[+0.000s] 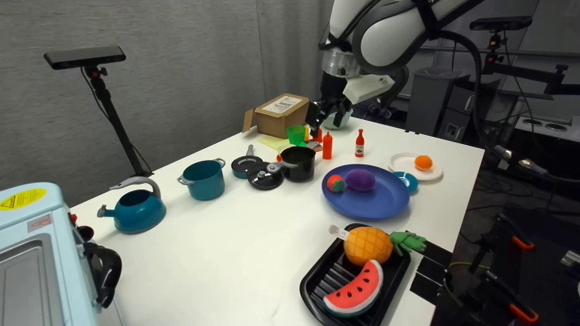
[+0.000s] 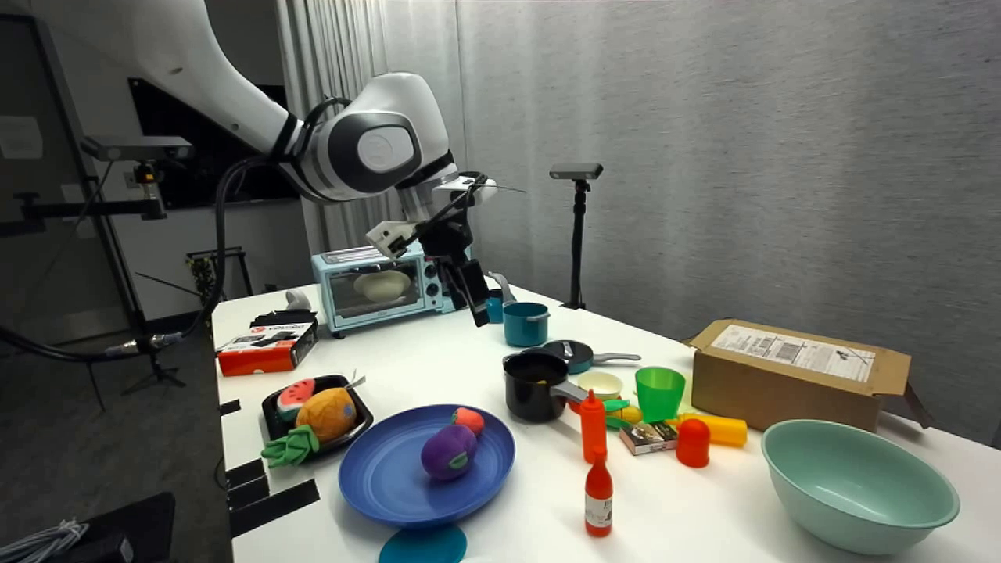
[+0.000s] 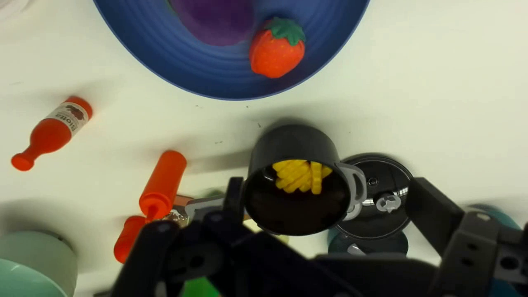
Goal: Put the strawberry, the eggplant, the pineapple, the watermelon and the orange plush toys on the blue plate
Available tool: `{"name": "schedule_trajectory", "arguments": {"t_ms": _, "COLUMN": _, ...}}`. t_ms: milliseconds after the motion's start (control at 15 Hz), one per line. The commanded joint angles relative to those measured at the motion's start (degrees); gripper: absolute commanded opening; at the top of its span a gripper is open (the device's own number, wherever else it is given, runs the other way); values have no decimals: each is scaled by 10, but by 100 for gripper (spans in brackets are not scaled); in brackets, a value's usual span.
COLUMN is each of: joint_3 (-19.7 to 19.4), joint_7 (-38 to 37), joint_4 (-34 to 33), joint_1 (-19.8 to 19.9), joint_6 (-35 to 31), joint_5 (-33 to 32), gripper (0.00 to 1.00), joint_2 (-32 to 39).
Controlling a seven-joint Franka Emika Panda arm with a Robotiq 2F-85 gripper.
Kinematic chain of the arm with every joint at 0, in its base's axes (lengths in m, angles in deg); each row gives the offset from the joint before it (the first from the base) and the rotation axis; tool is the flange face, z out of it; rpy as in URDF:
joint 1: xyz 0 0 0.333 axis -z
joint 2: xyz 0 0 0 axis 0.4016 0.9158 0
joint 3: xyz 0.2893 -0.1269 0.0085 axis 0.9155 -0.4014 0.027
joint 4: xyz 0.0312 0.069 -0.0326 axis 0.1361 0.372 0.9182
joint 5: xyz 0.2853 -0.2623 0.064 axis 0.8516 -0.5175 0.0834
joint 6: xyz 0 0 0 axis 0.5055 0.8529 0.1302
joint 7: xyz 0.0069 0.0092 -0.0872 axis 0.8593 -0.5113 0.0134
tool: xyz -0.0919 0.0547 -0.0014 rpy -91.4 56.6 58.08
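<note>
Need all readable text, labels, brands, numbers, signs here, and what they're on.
"Biotta", as best it reads: labelled bottle, wrist view
Triangle signs, words unreadable: oven stickers
Too small or blurred: carton label
Too small: pineapple tag
Too small: orange-red box
Too small: small box
Too blurred: posted sheet

A grey wall [image 2: 743, 156] and pleated curtain [image 2: 336, 47] back the white table [image 2: 438, 360].

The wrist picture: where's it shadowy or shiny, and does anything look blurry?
In the wrist view, a gray shadow lies between the red squeeze bottle and the black pot; also in the wrist view, white glare marks the black lid; in that same view, the tool looks dark and slightly blurry, the strawberry clearer.
</note>
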Motion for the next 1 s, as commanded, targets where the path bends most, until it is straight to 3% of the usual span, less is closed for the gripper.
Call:
{"name": "schedule_trajectory", "arguments": {"t_ms": 0, "joint_3": 0, "joint_7": 0, "joint_4": -3, "joint_1": 1, "joint_6": 1, "joint_5": 1, "gripper": 100, "joint_2": 2}}
{"name": "schedule_trajectory", "arguments": {"t_ms": 733, "joint_3": -1, "joint_7": 2, "joint_4": -5, "joint_1": 4, "joint_6": 6, "joint_5": 6, "gripper": 100, "joint_2": 6}}
{"name": "schedule_trajectory", "arguments": {"t_ms": 933, "joint_3": 9, "joint_7": 58, "joint_4": -13, "joint_1": 14, "joint_6": 31, "joint_5": 35, "gripper": 100, "joint_2": 9}}
